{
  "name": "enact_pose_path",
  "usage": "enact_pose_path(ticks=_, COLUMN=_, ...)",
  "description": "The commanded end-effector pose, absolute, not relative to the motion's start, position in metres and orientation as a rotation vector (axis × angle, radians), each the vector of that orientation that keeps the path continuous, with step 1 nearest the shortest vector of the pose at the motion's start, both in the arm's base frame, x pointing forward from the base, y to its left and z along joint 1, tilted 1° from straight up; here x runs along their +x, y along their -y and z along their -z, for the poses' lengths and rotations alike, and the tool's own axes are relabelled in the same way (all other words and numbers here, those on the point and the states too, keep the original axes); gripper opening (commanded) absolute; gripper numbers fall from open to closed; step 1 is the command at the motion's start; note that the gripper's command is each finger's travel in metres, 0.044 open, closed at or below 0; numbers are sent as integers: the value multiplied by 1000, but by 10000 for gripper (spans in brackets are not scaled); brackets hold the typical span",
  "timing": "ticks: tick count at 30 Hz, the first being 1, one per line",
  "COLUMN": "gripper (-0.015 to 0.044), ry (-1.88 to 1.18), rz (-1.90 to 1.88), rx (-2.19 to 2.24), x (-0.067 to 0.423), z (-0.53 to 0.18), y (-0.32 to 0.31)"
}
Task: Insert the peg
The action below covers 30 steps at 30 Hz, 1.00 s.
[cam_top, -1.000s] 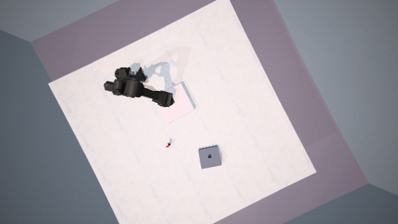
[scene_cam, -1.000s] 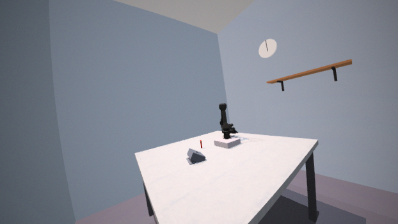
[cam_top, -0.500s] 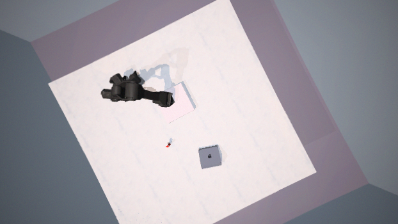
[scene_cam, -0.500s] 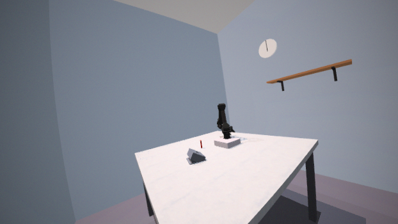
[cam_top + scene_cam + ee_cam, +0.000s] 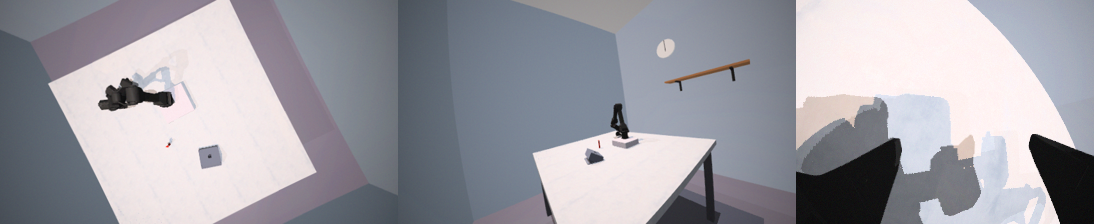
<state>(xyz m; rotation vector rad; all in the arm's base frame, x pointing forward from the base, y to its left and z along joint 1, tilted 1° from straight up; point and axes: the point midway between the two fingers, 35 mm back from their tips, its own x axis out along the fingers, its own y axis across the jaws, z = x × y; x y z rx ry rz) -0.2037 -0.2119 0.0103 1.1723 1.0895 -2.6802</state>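
A thin red peg (image 5: 167,145) (image 5: 599,144) with a dark part stands upright on the table, off to the side of the arm's base. The grey sloped panel (image 5: 205,162) (image 5: 596,157) stands farther from the base, with one small dark hole (image 5: 210,156) in its face. The shape of the hole and of the peg's cross-section is too small to tell. My gripper (image 5: 968,143) is wide open and empty. In the wrist view only table and shadows show between and beyond its fingers. It is folded back behind the base, well away from the peg and panel, which the wrist view does not show.
The arm's base stands on a pale block (image 5: 182,107) (image 5: 621,144). The white table (image 5: 256,128) (image 5: 628,173) has its edge (image 5: 1021,67) curving through the wrist view. A wall shelf (image 5: 711,71) and a clock (image 5: 668,49) are far behind.
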Motion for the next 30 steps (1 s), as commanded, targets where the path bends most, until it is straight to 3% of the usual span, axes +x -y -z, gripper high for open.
enact_pose_path(ticks=1, gripper=440, ry=-1180, rz=2552, rx=1143, x=-193, z=-12, y=225)
enact_pose_path(ticks=30, gripper=440, ry=-1720, rz=1521, rx=705, x=-78, z=-20, y=289)
